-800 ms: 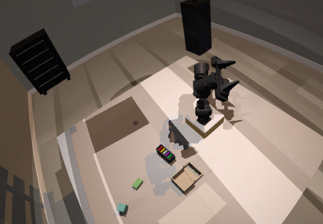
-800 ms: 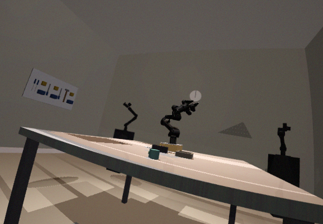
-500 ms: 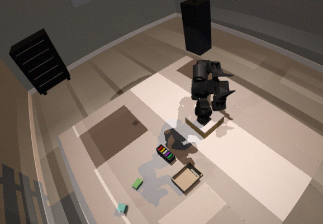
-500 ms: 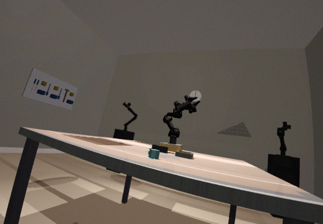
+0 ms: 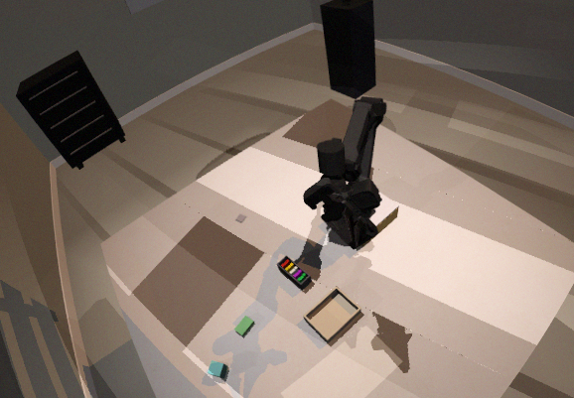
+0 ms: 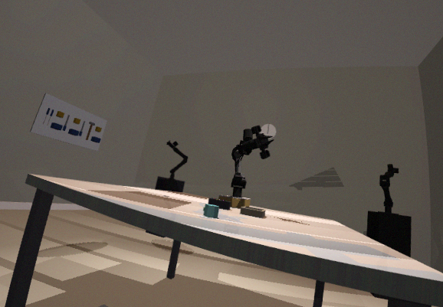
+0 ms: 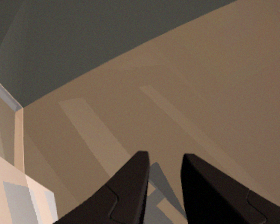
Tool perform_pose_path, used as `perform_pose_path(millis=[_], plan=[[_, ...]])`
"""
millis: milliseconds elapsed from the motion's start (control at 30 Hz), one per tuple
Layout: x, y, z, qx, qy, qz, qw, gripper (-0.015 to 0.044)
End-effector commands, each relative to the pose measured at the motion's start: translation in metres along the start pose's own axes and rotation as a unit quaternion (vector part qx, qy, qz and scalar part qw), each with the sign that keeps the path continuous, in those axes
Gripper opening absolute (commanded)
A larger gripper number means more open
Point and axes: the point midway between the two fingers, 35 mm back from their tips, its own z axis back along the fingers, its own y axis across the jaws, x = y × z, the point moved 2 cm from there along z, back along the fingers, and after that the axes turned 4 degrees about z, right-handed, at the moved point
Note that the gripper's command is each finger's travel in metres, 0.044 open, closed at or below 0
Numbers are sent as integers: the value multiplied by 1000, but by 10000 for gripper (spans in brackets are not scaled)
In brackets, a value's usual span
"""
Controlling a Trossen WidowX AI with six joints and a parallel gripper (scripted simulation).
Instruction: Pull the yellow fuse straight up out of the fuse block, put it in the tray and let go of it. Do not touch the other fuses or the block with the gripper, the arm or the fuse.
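Top view, listed left to right. Teal block [image 5: 217, 369], lower left of frame; green block [image 5: 244, 326] just above and right of it; neither belongs to the task.

Fuse block [image 5: 294, 271], dark, centre of frame, holding a row of coloured fuses. Yellow fuse [image 5: 288, 267], seated near the upper-left end of the row, close between its neighbours. Judged: small, light, stiff, probably smooth-sided; only its top stands above the block, so that is the place to take hold, with the fingers across the row so they miss the adjacent fuses.

Tray [image 5: 333, 315], tan, open-topped, lower right of the fuse block, nothing visible inside.

Gripper [image 5: 358, 229], dark, above centre, well apart from the fuse block. Wrist view: fingertips drawn nearly together, a narrow gap between them, nothing held.
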Motion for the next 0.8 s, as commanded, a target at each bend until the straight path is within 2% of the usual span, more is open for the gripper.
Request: perform_pose_path(millis=[0, 167, 367, 567, 767], plan=[[-72, 18, -7, 52, 154, -146, 976, 66], [-129, 41, 4, 82, 288, -260, 918, 66], [-187, 71, 35, 101, 445, -381, 804, 66], [-228, 102, 82, 105, 587, -470, 651, 66], [-249, 128, 138, 100, 707, -522, 467, 66]])
